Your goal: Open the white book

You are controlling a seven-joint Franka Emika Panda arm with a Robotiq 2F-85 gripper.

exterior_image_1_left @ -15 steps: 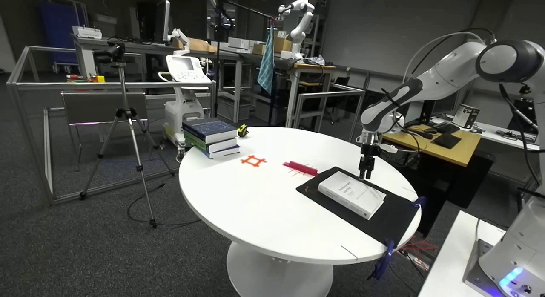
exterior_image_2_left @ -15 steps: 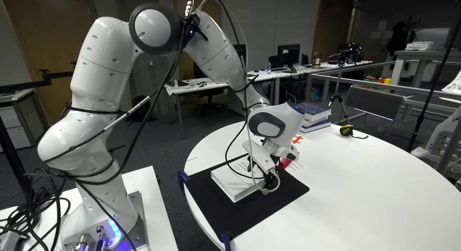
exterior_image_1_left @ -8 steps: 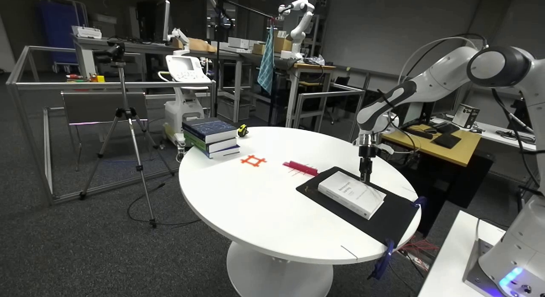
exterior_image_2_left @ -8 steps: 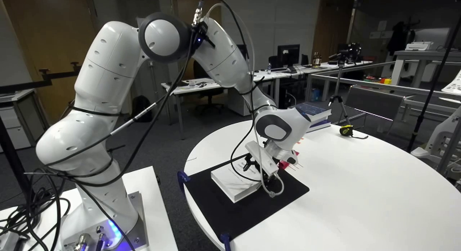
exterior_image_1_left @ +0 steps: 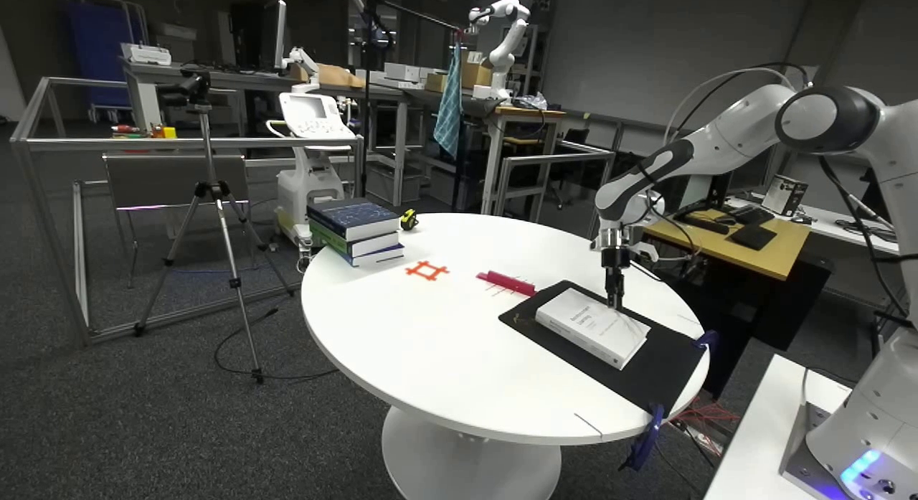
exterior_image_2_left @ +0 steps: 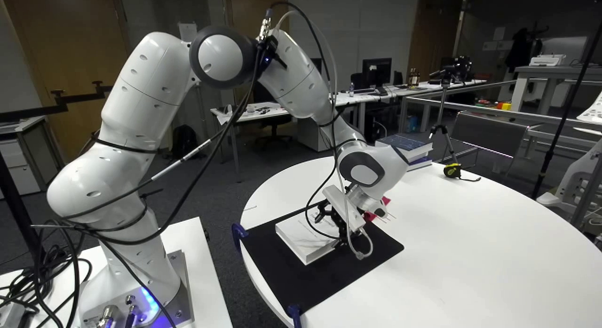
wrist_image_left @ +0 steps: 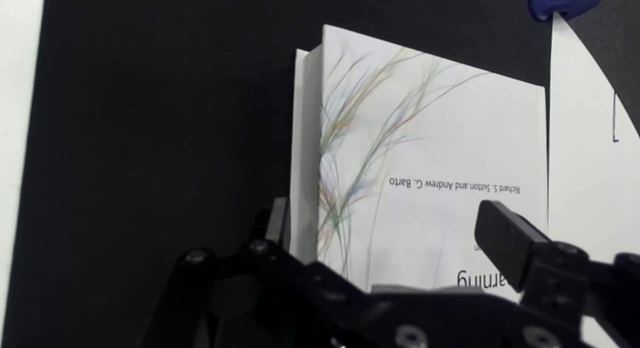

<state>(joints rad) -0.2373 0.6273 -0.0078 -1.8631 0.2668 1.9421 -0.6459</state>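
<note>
The white book lies closed on the black mat, and it shows in an exterior view. In the wrist view the white book has dark print and coloured plant strokes on its cover. My gripper is open and empty. One of its fingers is beside the page edge on the left. The other finger is over the cover. In an exterior view the gripper points down at the book's far edge. I cannot tell whether a finger touches the book.
Blue clamps hold the mat at the edge of the round table. A red holder lies beside the mat. An orange frame, a stack of books and a tape measure are farther off.
My gripper has come down a little and turned, so its fingers now line up in an exterior view. It is now at the book's edge. The book has not moved.
</note>
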